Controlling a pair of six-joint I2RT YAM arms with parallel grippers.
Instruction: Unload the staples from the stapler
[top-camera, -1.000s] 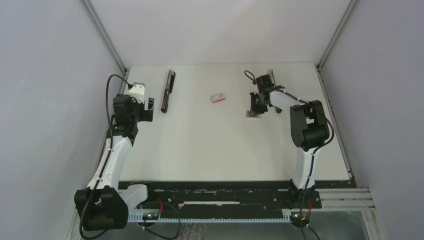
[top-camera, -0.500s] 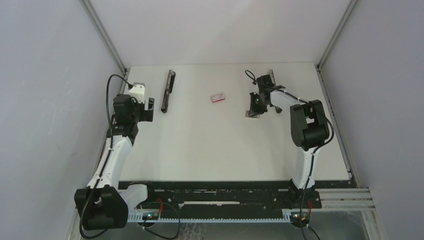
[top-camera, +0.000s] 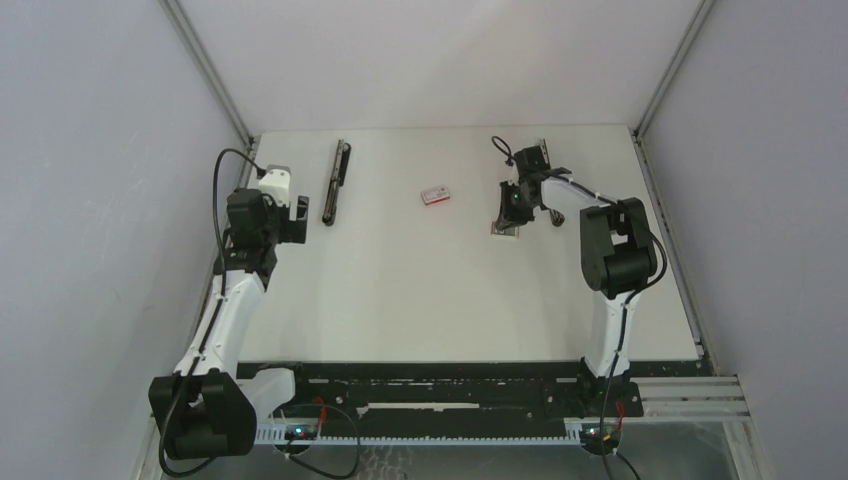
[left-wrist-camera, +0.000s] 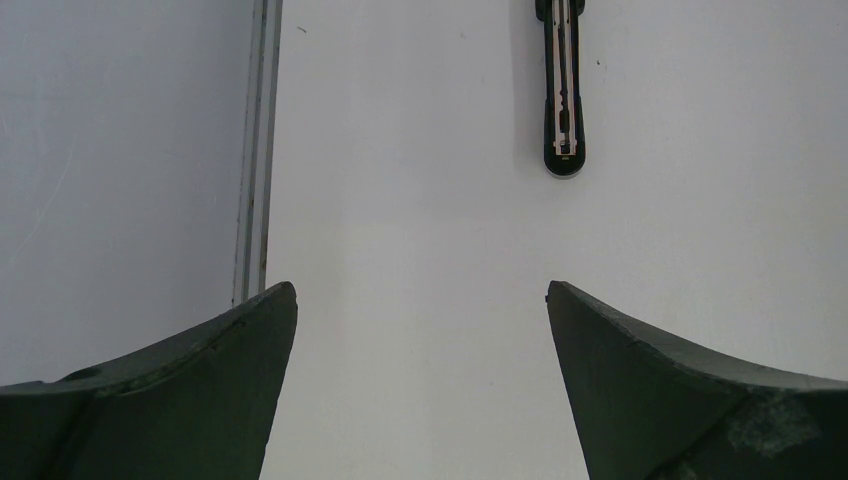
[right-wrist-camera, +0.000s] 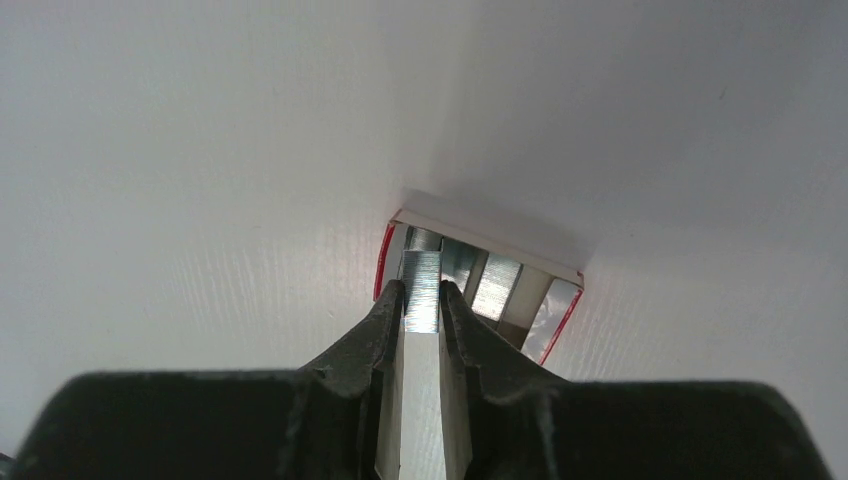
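Observation:
My right gripper (right-wrist-camera: 421, 292) is shut on a thin grey strip of staples (right-wrist-camera: 421, 272). It holds the strip just above a small open box with red edges (right-wrist-camera: 490, 235), which holds a few more shiny strips. In the top view the right gripper (top-camera: 511, 212) is at the back right, over that box (top-camera: 502, 230). The stapler (top-camera: 336, 182) lies opened out flat at the back left, and it also shows in the left wrist view (left-wrist-camera: 562, 90). My left gripper (left-wrist-camera: 420, 300) is open and empty, near and to the left of the stapler.
A small red-and-white box (top-camera: 435, 195) lies at the back middle of the table. A metal rail (left-wrist-camera: 256, 150) runs along the table's left edge beside the grey wall. More black hardware (top-camera: 541, 156) sits behind the right gripper.
My right gripper has shifted slightly toward the back with the staple strip still in it. The left arm has not moved.

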